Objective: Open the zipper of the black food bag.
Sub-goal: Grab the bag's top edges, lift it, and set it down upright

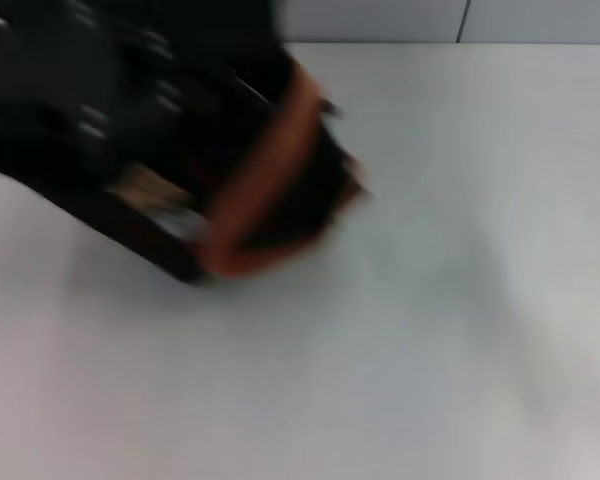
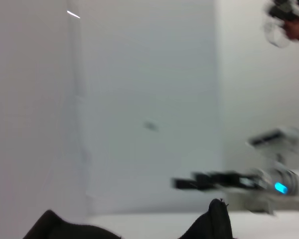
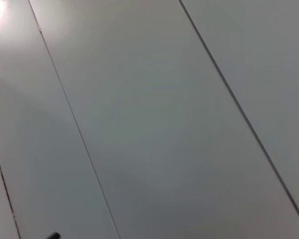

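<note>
The black food bag (image 1: 145,240) lies tilted at the table's far left in the head view, smeared by motion. An orange-brown strap (image 1: 270,165) loops across it, and a cream patch (image 1: 145,185) shows on one side. I cannot make out the zipper. My left arm is a dark mass over the bag's far left part, and my left gripper (image 1: 120,110) merges with the bag there. Black rounded shapes (image 2: 214,221) rise at the edge of the left wrist view. Farther off in that view, my right gripper (image 2: 204,180) hangs in the air on its white arm.
The white table (image 1: 430,320) stretches to the right of the bag and in front of it. A pale wall (image 1: 380,20) stands behind the table. The right wrist view shows only grey panels (image 3: 154,124) with thin seams.
</note>
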{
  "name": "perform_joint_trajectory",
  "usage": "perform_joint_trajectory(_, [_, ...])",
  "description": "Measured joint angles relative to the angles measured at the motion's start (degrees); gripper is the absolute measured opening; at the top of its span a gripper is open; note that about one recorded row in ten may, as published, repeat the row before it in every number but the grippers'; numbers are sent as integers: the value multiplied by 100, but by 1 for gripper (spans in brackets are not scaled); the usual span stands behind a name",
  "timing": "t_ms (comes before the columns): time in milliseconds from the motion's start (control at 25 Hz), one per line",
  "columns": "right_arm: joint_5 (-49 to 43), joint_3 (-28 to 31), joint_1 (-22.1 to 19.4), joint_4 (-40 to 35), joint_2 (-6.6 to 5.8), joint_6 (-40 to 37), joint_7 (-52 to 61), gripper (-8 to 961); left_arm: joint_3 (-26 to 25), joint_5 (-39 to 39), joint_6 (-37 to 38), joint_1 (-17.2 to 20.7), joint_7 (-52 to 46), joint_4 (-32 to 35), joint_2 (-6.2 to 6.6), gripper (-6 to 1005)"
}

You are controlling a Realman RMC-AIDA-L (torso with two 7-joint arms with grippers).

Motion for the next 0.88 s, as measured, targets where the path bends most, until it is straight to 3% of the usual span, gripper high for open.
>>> perform_joint_trajectory(40, [0, -2, -4, 0, 2, 2, -4, 796, 461, 401, -286, -150, 99, -92, -220, 102])
perform_joint_trajectory(120, [0, -5, -11, 0, 7, 4, -7, 796, 635, 569, -420, -216, 148, -199, -283, 102])
perform_joint_trajectory(160, [0, -8, -20, 0, 8, 4, -9, 796, 1039, 796, -779, -346, 251, -582, -313, 102])
perform_joint_trajectory(280, [0, -14, -44, 0, 8, 4, -11, 795, 1418, 817, -1089, -460, 378, -1033, -308, 101])
perform_joint_trajectory(480, [-2, -21, -54, 0, 8, -3, -10, 792, 1508, 727, -1074, -471, 490, -1198, -325, 100])
perform_joint_trajectory(640, [-25, -360, -65, -8, -24, -220, 147, 790, 1678, 370, -1026, -380, 534, -1322, -320, 99])
perform_joint_trajectory(800, [-27, -932, -132, -96, -136, -624, 331, 788, 1797, 159, -958, -263, 590, -1343, -329, 98])
perform_joint_trajectory(880, [-27, -1364, -243, -114, -305, -907, 433, 787, 1940, -128, -947, -161, 739, -1444, -333, 98])
